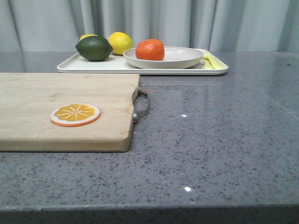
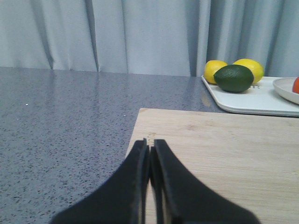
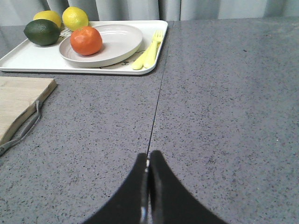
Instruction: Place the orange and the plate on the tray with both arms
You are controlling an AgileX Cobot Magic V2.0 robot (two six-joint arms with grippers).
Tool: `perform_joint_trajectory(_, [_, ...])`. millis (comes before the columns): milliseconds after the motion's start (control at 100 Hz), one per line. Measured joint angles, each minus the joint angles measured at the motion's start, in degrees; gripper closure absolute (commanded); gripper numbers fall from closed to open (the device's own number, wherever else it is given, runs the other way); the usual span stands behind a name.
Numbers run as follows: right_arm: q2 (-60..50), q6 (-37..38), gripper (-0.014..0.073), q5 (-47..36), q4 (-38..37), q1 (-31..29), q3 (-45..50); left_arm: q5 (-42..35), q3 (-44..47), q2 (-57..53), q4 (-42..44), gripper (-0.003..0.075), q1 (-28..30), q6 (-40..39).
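Backdrop: grey curtain behind a speckled grey counter.
Front: orange (image 1: 150, 49) sits on plate (image 1: 164, 58), plate on tray (image 1: 93, 65).
Left wrist: left gripper (image 2: 150, 145) pressed together, well short of tray, over cutting board (image 2: 224, 149).
Right wrist: right gripper (image 3: 148, 157) pressed together, well short of tray.
Advice: placement looks finished; keep both arms away from tray.

On my wrist feeds, only the fingers of each arm are visible. The left gripper (image 2: 149, 161) shows two matte black fingers (image 2: 175, 186), broad at the base and tapering in smooth curves to narrow tips. The right gripper (image 3: 148, 170) matches: two plain black fingers (image 3: 161, 196) of the same tapered shape. I can make out no screws, cables or markings on either.
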Motion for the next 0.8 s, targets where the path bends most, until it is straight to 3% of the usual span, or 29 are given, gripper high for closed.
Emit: perform_joint_trajectory(800, [0.0,0.0,0.0662,0.0,0.0,0.0,0.0,1.8,0.0,0.0,0.4,0.0739,0.6,2.9])
